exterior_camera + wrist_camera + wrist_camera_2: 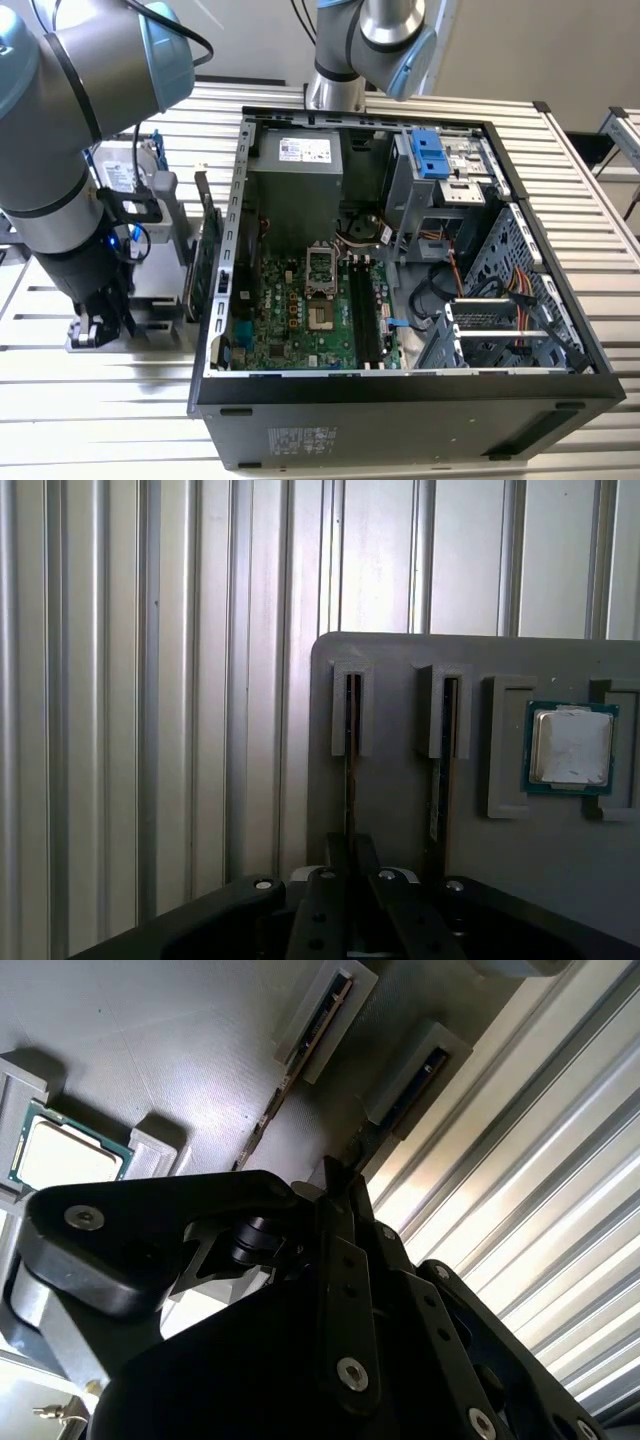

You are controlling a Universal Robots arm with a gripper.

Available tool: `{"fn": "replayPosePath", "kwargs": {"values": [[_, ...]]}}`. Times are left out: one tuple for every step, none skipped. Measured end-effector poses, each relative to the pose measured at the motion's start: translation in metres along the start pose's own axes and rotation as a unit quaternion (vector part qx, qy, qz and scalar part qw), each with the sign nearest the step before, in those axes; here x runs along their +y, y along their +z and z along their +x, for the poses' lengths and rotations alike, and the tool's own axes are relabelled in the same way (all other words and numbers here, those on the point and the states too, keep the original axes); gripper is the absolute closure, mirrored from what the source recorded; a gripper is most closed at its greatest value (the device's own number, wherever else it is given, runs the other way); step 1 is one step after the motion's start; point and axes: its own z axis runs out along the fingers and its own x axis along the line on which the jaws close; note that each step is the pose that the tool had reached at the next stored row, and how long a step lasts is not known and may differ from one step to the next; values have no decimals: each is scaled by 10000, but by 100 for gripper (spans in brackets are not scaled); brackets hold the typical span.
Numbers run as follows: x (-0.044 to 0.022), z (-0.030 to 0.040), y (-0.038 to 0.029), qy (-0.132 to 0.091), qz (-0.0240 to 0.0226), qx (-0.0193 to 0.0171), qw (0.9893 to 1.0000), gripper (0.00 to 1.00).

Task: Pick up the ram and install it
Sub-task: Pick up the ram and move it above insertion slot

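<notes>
First wrist view: ram [347, 780] partly hidden

Gripper [100, 325] sits low over tray [160, 335] at the exterior view's lower left, clamped on ram [349, 720] in its holder. Second stick [440, 780] is just beside it and CPU [570, 745] is further along. Upright card [200, 260] and case wall [225, 250] stand between tray and case. Case's open side faces up. Inside, slots [365, 310] lie between socket [320, 275] and cables [440, 275]. Power supply [295, 165] is above them in frame, drive cage [500, 300] to the right.
</notes>
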Motion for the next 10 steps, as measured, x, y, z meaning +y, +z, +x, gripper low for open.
{"fn": "replayPosePath", "kwargs": {"values": [[0, 0, 0, 0, 0, 0, 10000, 100], [0, 0, 0, 0, 0, 0, 10000, 100], [0, 0, 0, 0, 0, 0, 10000, 100], [0, 0, 0, 0, 0, 0, 10000, 100], [0, -1, 0, 0, 1, -1, 10000, 100], [0, -1, -2, 0, 1, -1, 10000, 100], [0, -1, -6, 0, 0, 0, 10000, 100], [0, -1, -11, 0, 0, 0, 10000, 100], [0, 0, -16, 0, 0, 0, 10000, 100], [0, 0, -22, 0, 0, 0, 10000, 100]]}}
